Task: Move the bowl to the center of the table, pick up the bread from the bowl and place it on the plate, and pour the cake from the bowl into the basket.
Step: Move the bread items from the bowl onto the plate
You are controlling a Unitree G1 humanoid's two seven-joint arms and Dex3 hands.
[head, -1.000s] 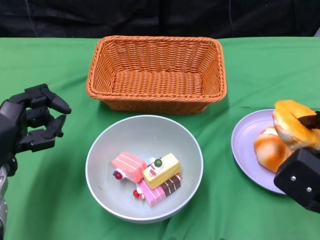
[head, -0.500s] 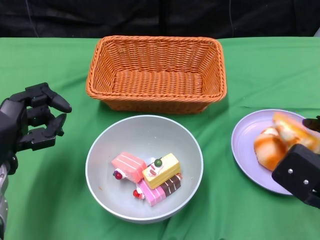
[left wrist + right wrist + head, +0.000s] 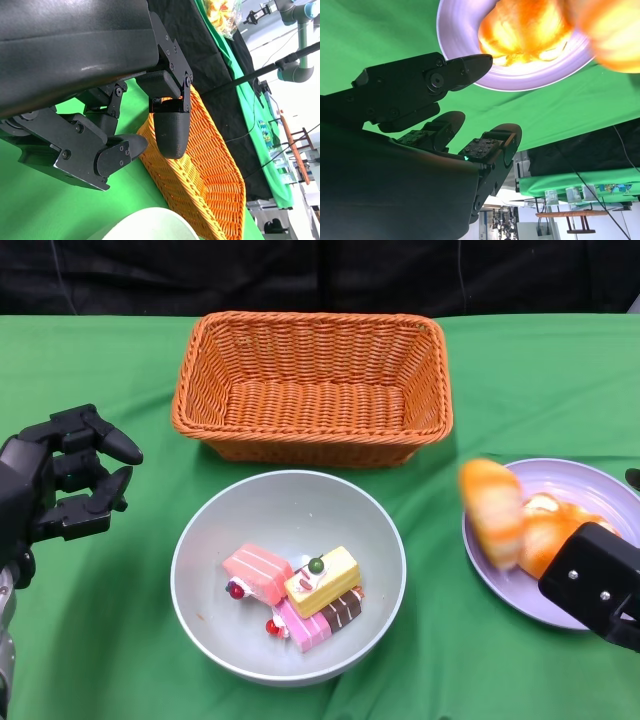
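Bread (image 3: 492, 512) tips blurred at the plate (image 3: 540, 598) rim; it may roll onto the desk. My right hand (image 3: 470, 100) is spread, empty; my left hand (image 3: 60, 490) half-curled, empty.

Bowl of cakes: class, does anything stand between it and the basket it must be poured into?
Nothing visible does. The bowl sits directly in front of the basket, with only bare green cloth between them, and both hands are off to the sides.
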